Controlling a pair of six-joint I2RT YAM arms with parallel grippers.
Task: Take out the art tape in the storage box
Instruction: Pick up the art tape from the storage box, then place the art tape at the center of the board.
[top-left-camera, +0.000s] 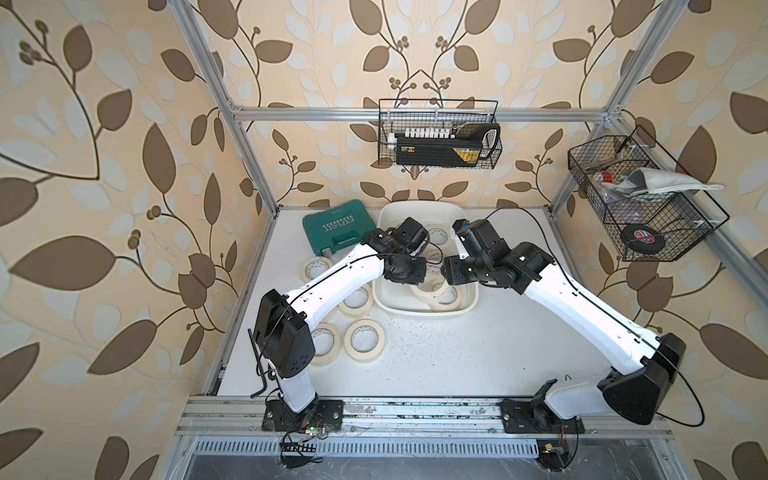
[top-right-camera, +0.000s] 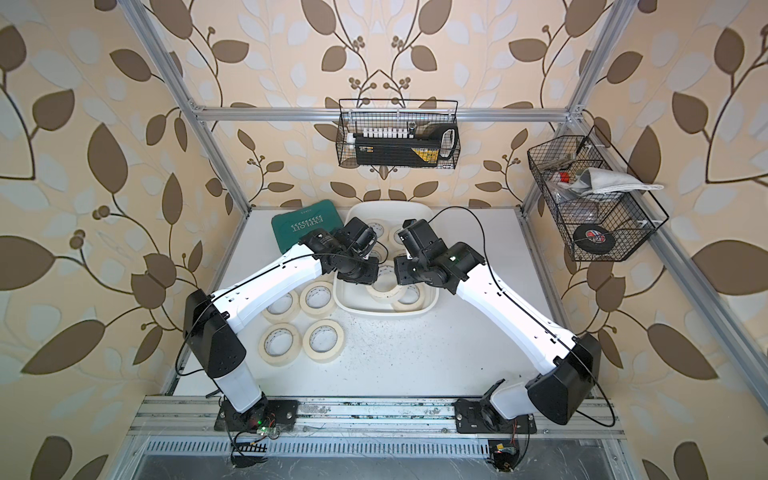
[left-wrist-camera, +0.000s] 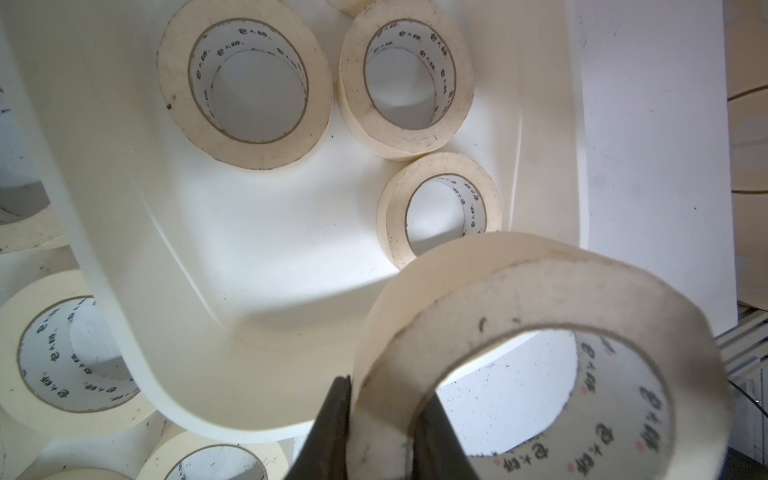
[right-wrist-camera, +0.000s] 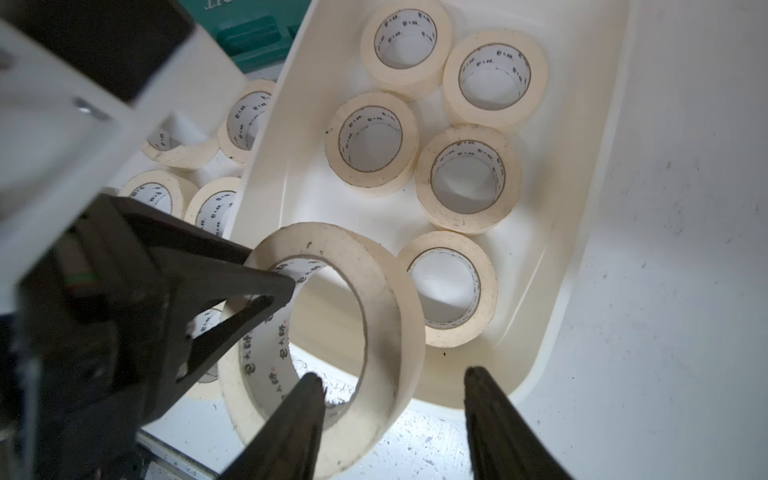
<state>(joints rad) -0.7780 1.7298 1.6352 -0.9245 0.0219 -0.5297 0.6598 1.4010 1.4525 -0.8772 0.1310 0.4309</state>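
Step in hand: passing one roll of art tape from arm to arm, above the near end of the storage box (right-wrist-camera: 552, 291).

Left gripper (left-wrist-camera: 386, 390) — clenched on the held roll (right-wrist-camera: 386, 299), one finger through the core and one on the outer face, pinching a single wall. The roll hangs tilted, clear of the box floor.

Right gripper (right-wrist-camera: 392, 374) — released. Its jaws stand apart on either side of the roll's wall and appear not to touch it. One finger looks to sit in the core opening.

Left in the box: five rolls (right-wrist-camera: 372, 141) lying flat, per the right wrist view. Already out: at least four rolls (top-right-camera: 323, 340) flat on the table (top-right-camera: 415, 365), beside the box on the left arm's side.

Judgement on doing this well:
- The right arm should back out along its finger line so the inner finger does not hook the core. The left should hold position until it is clear.
- A one-wall pinch lets the roll pivot, so the carry should be slow and rise over the rim before it travels sideways.
- The roll should go down flat in a free spot next to the others, not on top of them.
- Risk: clipping the rim would likely shift the box.
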